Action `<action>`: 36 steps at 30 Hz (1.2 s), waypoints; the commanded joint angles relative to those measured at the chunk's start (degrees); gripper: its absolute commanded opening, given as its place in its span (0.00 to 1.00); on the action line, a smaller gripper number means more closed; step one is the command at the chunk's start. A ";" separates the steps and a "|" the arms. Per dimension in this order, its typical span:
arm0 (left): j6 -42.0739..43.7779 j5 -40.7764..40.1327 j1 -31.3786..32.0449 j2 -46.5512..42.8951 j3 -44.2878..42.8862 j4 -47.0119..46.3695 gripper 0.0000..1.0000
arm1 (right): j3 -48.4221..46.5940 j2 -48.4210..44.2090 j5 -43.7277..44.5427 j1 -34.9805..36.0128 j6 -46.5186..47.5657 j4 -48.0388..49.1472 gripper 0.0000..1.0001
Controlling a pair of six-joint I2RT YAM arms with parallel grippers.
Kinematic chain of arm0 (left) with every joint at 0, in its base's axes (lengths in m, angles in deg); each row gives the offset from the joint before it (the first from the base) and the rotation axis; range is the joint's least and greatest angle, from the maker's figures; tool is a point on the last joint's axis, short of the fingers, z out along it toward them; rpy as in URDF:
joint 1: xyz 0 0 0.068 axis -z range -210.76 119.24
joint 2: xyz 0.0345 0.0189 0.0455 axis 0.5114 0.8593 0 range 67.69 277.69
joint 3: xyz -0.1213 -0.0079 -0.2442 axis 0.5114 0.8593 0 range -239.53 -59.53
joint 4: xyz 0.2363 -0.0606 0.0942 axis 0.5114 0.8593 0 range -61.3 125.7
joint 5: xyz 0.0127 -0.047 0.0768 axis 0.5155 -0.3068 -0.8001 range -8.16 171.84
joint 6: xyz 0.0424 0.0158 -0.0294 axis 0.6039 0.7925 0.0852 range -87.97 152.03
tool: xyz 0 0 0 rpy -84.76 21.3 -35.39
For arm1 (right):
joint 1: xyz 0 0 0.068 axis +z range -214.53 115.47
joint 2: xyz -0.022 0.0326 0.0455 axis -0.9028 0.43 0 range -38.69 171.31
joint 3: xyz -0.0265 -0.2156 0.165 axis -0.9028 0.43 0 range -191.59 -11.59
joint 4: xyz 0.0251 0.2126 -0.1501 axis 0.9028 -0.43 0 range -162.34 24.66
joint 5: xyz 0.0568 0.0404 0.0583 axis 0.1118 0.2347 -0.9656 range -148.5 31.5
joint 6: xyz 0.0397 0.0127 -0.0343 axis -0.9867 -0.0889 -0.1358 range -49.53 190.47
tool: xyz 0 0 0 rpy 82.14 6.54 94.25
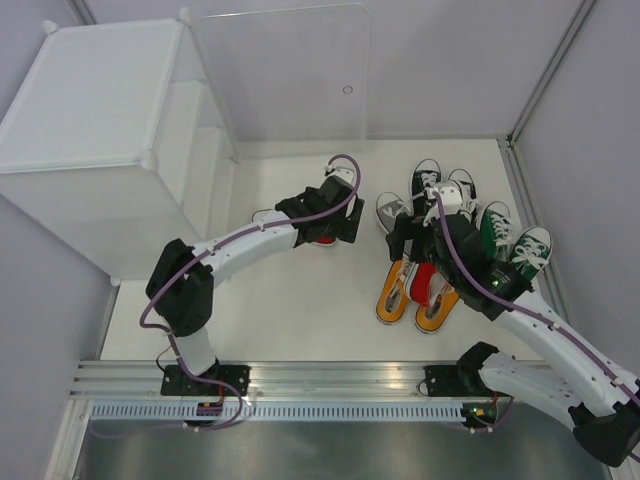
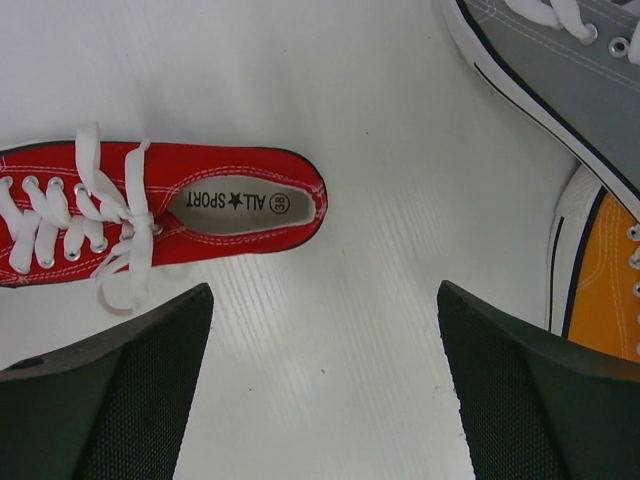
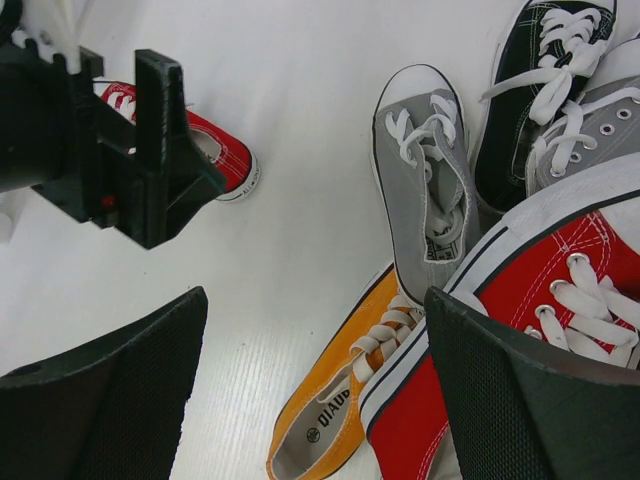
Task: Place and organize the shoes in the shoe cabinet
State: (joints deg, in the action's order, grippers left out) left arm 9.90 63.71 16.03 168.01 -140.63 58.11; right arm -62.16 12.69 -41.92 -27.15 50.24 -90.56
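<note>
Shoe cabinet: the shoe cabinet [image 1: 90, 120] stands at the far left corner of the tabletop [image 1: 290, 300]. Its clear door panel [image 1: 290, 70] is swung open along the far edge.
Left claw: the left claw [image 2: 325, 300] is released, with its jaws wide apart and only bare tabletop between them. It hangs near the middle of the tabletop.
Red shoe: the red shoe [image 2: 150, 210] lies flat on its sole just beyond the left claw's fingers, not gripped. Its heel opening faces the gap between them.
Right claw: the right claw [image 3: 315, 300] is released, with its jaws spread wide over the heap of shoes on the right half of the tabletop and closed on nothing.
Second red shoe: the second red shoe [image 3: 580, 290] sits right beside one finger of the right claw, overlapping the orange shoe [image 3: 340, 400]. Whether it touches the finger cannot be told.
Grey shoe: the grey shoe [image 3: 425, 190] lies just past the orange one, with the black shoe [image 3: 540, 80] beside it.
Green pair: the green pair [image 1: 495, 228] lies close to the right edge.
</note>
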 commanded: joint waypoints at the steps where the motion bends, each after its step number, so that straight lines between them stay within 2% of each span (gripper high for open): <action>1: -0.64 -3.31 0.06 4.08 -5.28 -2.16 0.95 | 2.66 -2.24 1.00 0.14 -1.74 3.15 0.92; 12: -2.22 -2.79 -0.20 13.32 -8.90 -3.39 0.85 | 5.56 -3.65 0.56 0.06 -0.87 3.41 0.92; 22: -0.99 -2.79 -1.34 20.00 -12.32 -5.68 0.68 | 7.85 -3.91 0.65 0.06 -0.08 4.56 0.91; 29: -1.25 -1.91 -2.84 21.15 -11.89 -5.94 0.65 | 8.64 -3.83 0.74 0.06 0.10 5.00 0.91; 34: -1.07 0.20 -2.93 20.98 -11.45 -6.29 0.49 | 8.91 -3.56 0.74 0.06 0.10 5.09 0.90; 36: -1.16 0.38 -2.93 20.28 -10.40 -6.29 0.39 | 8.91 -3.56 0.74 0.06 0.19 4.91 0.91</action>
State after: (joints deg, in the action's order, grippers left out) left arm 9.44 61.89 12.83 188.35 -150.86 54.90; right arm -53.22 9.37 -41.90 -27.15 49.91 -87.82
